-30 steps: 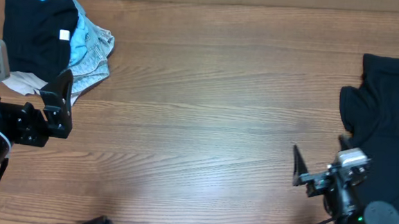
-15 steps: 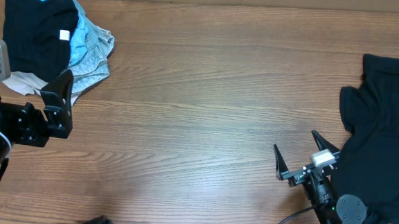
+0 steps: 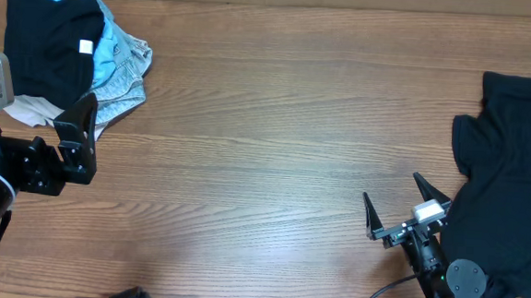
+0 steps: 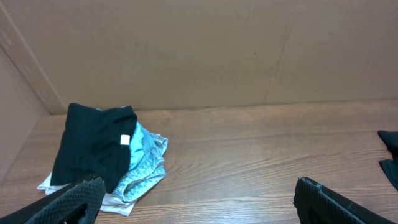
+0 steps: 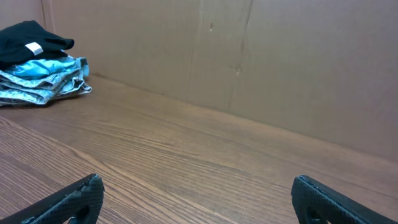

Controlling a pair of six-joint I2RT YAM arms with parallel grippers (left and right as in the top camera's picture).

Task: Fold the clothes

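A crumpled black T-shirt (image 3: 514, 164) lies at the table's right edge; its edge shows in the left wrist view (image 4: 390, 155). A second black T-shirt (image 3: 46, 43), folded with its white label up, tops a pile at the far left; it also shows in the left wrist view (image 4: 93, 143) and the right wrist view (image 5: 28, 38). My right gripper (image 3: 394, 192) is open and empty over bare wood, just left of the crumpled shirt; its jaws stand wide apart (image 5: 196, 182). My left gripper (image 3: 86, 138) is open and empty, just in front of the pile (image 4: 198, 182).
A light blue garment (image 3: 121, 71) and a pale cloth (image 3: 28, 109) lie under the folded shirt. The blue garment also shows in the wrist views (image 4: 146, 163) (image 5: 43, 78). A cardboard wall (image 4: 217, 50) runs along the table's far edge and left side.
My right gripper moved a little to the left, away from the crumpled shirt, then stopped. The left arm and the clothes have not moved.
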